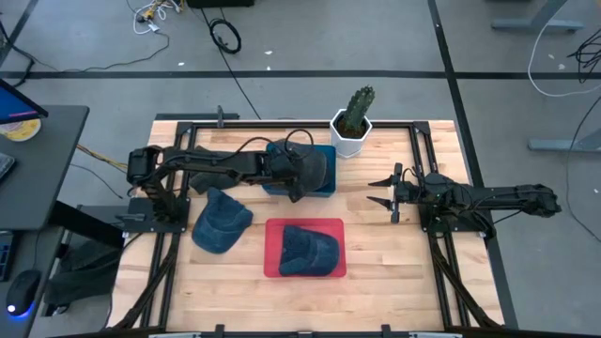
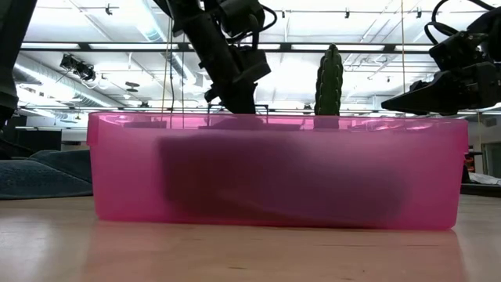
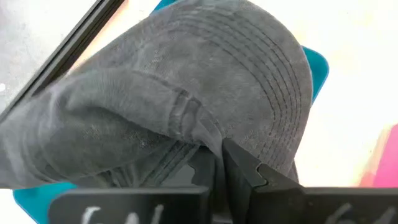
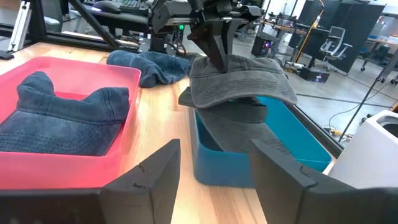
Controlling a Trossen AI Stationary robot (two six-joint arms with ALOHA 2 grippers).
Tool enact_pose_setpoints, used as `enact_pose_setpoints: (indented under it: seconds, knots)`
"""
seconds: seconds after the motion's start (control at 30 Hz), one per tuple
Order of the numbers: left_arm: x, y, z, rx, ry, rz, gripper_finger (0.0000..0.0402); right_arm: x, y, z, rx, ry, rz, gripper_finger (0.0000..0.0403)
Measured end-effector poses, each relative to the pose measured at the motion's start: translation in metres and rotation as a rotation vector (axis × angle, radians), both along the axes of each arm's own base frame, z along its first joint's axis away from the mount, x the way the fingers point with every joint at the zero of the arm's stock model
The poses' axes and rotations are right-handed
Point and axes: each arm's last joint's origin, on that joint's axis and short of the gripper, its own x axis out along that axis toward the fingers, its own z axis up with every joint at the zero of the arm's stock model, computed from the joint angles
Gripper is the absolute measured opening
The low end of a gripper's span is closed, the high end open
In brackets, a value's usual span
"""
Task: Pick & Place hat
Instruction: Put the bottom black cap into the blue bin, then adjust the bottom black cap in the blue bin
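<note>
Your left gripper (image 4: 219,50) is pinched on the crown of the grey cap (image 4: 239,78), which hangs over the blue bin (image 4: 249,152) near the table's (image 1: 394,253) far edge, its brim sagging into the bin. I judge this cap light and floppy: soft washed cotton that folds wherever you pinch it, with only the brim holding any shape. A fold of crown fabric, as now, is a fair hold, though thin cloth could slide out of nearly closed fingers; the brim would give you something stiffer.

Your right gripper (image 1: 387,191) waits near the right edge, fingers spread, holding nothing.

Count four caps: the grey one, a dark blue denim cap (image 1: 310,249) in the pink bin (image 1: 277,230) toward the near edge, another blue cap (image 1: 221,221) loose toward the left edge, and another grey one partly under your left arm. Two bins, one potted cactus (image 1: 355,117) at the far edge.
</note>
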Motion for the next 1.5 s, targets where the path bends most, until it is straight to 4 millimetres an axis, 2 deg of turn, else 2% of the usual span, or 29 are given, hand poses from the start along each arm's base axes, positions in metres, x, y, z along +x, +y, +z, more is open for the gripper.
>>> enact_pose_setpoints:
  seconds: [0.27,0.4,0.5,0.63,0.8,0.97,1.17,1.5]
  knots:
    - [-0.003,0.002,0.0,0.027,0.044,-0.037,0.0144,0.0,0.0,0.0,0.0,0.0,0.0,0.0193]
    - [-0.007,-0.006,0.009,0.081,0.071,-0.137,0.0196,0.0,0.0,0.0,0.0,0.0,0.0,0.0193]
    - [-0.011,-0.019,0.018,0.132,0.102,-0.24,0.0216,0.0,0.0,0.0,0.0,0.0,0.0,0.0193]
    - [-0.016,-0.049,0.018,0.211,0.201,-0.435,0.0217,0.0,0.0,0.0,0.0,0.0,0.0,0.0193]
    - [-0.018,-0.092,-0.001,0.377,0.406,-0.671,0.0204,0.0,0.0,0.0,0.0,0.001,0.0,0.0193]
    - [-0.015,-0.121,-0.008,0.595,0.482,-0.761,0.0202,0.0,0.0,0.0,0.0,0.0,0.0,0.0193]
    - [-0.005,-0.121,-0.022,0.632,0.508,-0.801,0.0202,0.0,0.0,0.0,0.0,0.0,0.0,0.0193]
    - [0.007,-0.092,-0.043,0.609,0.579,-0.734,0.0197,0.0,0.0,0.0,0.0,0.0,0.0,0.0193]
